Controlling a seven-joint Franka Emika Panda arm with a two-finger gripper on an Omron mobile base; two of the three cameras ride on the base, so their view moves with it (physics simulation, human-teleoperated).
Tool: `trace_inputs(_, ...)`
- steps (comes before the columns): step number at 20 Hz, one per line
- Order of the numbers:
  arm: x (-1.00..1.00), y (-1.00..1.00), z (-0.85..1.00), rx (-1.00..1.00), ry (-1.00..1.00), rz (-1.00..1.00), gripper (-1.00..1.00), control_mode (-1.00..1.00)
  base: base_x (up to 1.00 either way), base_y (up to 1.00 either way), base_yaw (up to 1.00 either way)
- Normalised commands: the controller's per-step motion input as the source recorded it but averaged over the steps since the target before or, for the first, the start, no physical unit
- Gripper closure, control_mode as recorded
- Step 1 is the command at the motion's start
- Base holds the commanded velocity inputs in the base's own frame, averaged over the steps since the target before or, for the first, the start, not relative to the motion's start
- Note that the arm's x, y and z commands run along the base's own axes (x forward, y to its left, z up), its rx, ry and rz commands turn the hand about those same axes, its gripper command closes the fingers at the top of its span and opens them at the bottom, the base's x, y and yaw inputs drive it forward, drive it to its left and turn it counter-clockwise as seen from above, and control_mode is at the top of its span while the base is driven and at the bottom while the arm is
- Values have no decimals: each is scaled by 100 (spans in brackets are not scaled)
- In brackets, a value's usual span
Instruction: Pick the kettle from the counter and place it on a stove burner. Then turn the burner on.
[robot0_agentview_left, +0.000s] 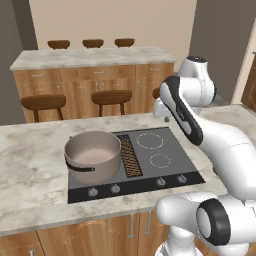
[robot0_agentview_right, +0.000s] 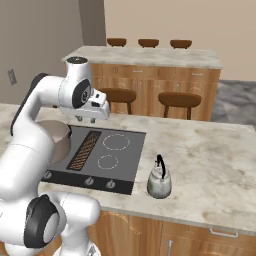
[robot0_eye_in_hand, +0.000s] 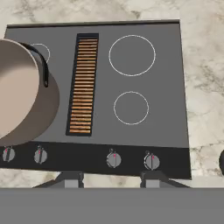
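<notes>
Kettle (robot0_agentview_right: 159, 183) unmarked, on counter (robot0_agentview_right: 210, 155) beside cooktop (robot0_agentview_right: 125, 162); no legible writing.

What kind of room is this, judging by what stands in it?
Most likely a home kitchen: a cooktop set in a stone counter, a pot on it, and a bar with stools behind.

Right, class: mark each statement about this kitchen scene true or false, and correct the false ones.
1. The kettle stands on the counter, beside the cooktop. True.
2. The pot sits on the cooktop's right-hand burners. False: it sits on the left side; the right burners are bare.
3. The gripper holds the kettle. False: it hangs above the cooktop, holding nothing.
4. Four knobs line the cooktop's front edge. True.
</notes>
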Motion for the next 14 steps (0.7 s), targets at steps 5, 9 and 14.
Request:
trace_inputs(5,-3,-30,0,-1,3,12,-100,-100,0,0,0)
trace_inputs(9,-4,-64,0,-3,25,21,-100,-100,0,0,0)
trace_inputs(14,-8,-79,-4,-2,28,22,-100,-100,0,0,0)
